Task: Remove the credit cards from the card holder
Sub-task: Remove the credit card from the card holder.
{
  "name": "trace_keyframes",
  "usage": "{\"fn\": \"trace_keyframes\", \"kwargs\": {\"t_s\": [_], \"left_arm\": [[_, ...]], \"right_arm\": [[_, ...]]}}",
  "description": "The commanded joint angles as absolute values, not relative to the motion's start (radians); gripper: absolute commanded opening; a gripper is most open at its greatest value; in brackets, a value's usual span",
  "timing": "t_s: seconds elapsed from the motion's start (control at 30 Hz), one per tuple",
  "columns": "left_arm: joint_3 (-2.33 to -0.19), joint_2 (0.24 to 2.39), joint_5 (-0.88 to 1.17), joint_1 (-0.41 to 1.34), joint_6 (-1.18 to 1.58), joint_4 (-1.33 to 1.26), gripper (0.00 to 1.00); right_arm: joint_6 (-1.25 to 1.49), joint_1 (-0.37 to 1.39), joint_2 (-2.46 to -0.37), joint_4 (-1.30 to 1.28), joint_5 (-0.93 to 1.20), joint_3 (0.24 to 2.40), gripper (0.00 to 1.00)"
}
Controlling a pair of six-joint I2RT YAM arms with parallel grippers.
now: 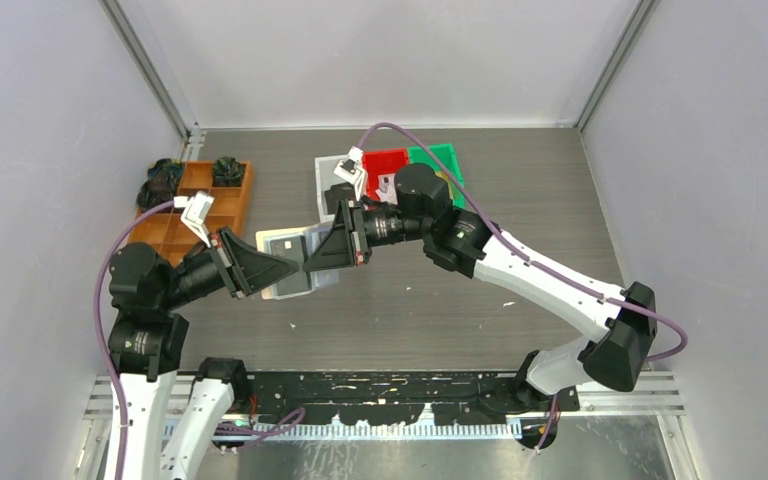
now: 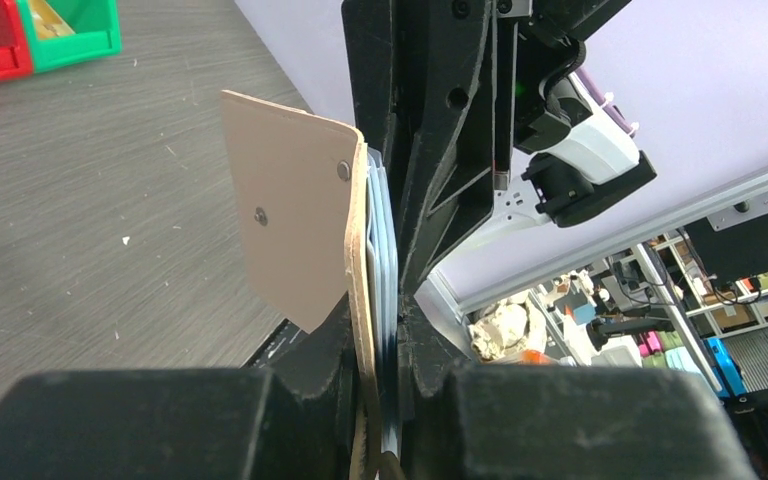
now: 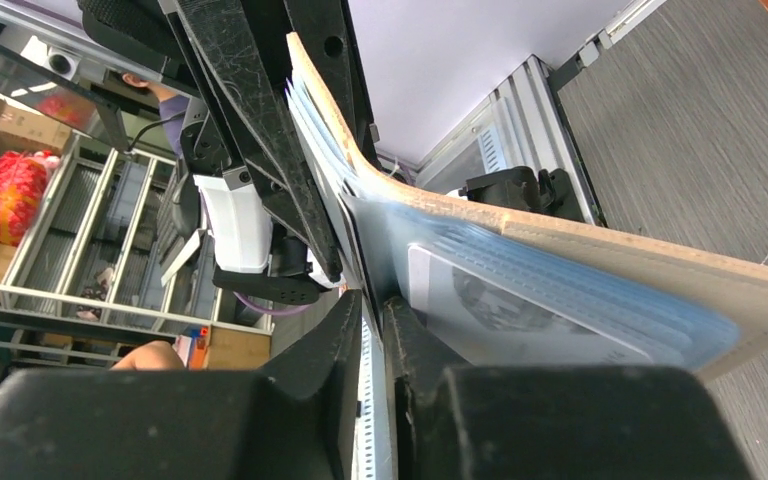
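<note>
The tan card holder [image 2: 290, 215] is held up above the table between both grippers, its flap with a snap stud swung open. Its clear sleeves [image 3: 560, 300] fan out, and a pale credit card [image 3: 505, 305] with a grey round mark sits in one. My left gripper [image 2: 385, 310] is shut on the holder's tan cover and sleeves; it also shows in the top view [image 1: 285, 268]. My right gripper [image 3: 372, 300] faces it [image 1: 322, 255], jaws nearly closed on a thin pale edge at the sleeves, apparently a card.
A wooden compartment tray [image 1: 210, 205] with dark items stands at the back left. A white bin [image 1: 330, 172], a red bin [image 1: 388, 162] and a green bin [image 1: 440, 158] stand at the back, behind the right arm. Grey walls close in the sides.
</note>
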State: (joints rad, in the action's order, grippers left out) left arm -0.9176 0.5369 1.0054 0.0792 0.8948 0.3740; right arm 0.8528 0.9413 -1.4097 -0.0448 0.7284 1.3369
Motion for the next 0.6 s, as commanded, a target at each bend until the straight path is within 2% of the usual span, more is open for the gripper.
{"fn": "trace_keyframes", "kwargs": {"t_s": [0.0, 0.17, 0.23, 0.3, 0.43, 0.57], "left_arm": [[-0.923, 0.529, 1.083, 0.091, 0.951, 0.261, 0.14], [-0.916, 0.526, 1.071, 0.091, 0.946, 0.266, 0.22], [-0.915, 0.522, 1.035, 0.090, 0.923, 0.289, 0.25], [-0.920, 0.520, 0.983, 0.091, 0.888, 0.342, 0.26], [-0.928, 0.515, 0.908, 0.091, 0.834, 0.405, 0.27], [-0.929, 0.510, 0.922, 0.090, 0.845, 0.398, 0.23]], "right_arm": [[0.896, 0.959, -1.437, 0.094, 0.709, 1.346, 0.18], [0.904, 0.958, -1.432, 0.087, 0.697, 1.337, 0.15], [0.904, 0.959, -1.428, 0.087, 0.694, 1.336, 0.21], [0.892, 0.962, -1.427, 0.076, 0.687, 1.338, 0.22], [0.881, 0.967, -1.430, 0.063, 0.671, 1.341, 0.14], [0.889, 0.969, -1.426, 0.093, 0.677, 1.324, 0.04]]}}
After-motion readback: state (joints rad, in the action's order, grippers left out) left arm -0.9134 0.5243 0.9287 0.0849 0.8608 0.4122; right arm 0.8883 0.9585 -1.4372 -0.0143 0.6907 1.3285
